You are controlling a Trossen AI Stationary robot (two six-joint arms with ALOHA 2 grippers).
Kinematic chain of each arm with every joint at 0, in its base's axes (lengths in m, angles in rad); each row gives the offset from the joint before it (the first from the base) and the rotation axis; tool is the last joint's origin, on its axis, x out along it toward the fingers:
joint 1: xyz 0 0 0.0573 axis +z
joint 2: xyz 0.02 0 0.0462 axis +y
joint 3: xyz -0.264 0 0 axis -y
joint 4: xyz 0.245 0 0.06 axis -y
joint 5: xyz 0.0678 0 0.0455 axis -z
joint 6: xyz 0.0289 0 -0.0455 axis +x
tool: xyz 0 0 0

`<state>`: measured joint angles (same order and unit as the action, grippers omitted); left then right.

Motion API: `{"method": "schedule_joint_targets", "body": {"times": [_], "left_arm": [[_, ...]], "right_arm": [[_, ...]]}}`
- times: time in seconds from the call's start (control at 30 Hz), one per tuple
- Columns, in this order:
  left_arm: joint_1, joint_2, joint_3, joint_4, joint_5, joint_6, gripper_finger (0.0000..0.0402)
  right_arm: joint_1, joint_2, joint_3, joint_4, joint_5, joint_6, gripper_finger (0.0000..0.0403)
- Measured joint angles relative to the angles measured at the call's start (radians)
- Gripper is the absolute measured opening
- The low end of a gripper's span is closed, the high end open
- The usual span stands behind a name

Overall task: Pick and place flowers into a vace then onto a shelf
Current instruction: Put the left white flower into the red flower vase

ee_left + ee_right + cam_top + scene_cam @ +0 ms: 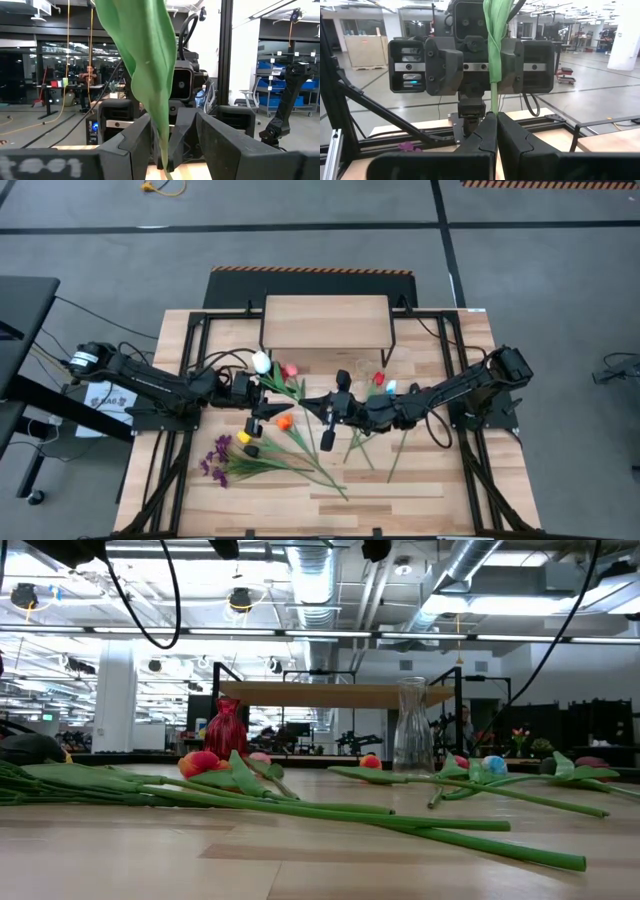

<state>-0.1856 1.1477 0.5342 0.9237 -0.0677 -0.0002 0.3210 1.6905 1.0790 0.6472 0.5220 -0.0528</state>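
A white-headed green-stemmed tulip point(262, 363) is held between both grippers in front of the raised light-wood shelf on black legs point(325, 321), its long axis running from the bloom near the left arm across toward the right arm. The right gripper point(495, 131) is pinched tight on the stem; the left gripper point(170, 150) stands partly spread around the stem and a leaf. The clear glass vase point(413, 727) before the shelf looks empty. The remaining loose tulips and purple sprigs point(250, 455) lie flat on the plank table point(400, 505). Where the stem passes between the arms is hard to make out.
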Motion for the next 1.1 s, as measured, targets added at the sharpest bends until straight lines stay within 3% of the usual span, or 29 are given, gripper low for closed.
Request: {"method": "schedule_joint_targets", "body": {"times": [0.3, 0.7, 0.93, 1.1], "left_arm": [[0.0, 0.0, 0.0, 0.0, 0.0, 0.0, 0.0136], [0.0, -0.002, 0.0, 0.001, -0.029, 0.0, 0.0009], [0.0, -0.039, 0.0, -0.057, -0.041, 0.014, 0.0004], [0.0, -0.137, 0.001, -0.186, -0.104, 0.044, 0.0002]], "right_arm": [[0.0, 0.0, 0.0, 0.0, 0.001, 0.0, 0.0], [0.0, 0.0, 0.0, 0.001, 0.002, 0.0, 0.0], [0.0, 0.0, 0.0, 0.004, 0.0, 0.001, 0.0], [0.0, 0.001, 0.0, -0.003, 0.003, 0.001, 0.0022]]}}
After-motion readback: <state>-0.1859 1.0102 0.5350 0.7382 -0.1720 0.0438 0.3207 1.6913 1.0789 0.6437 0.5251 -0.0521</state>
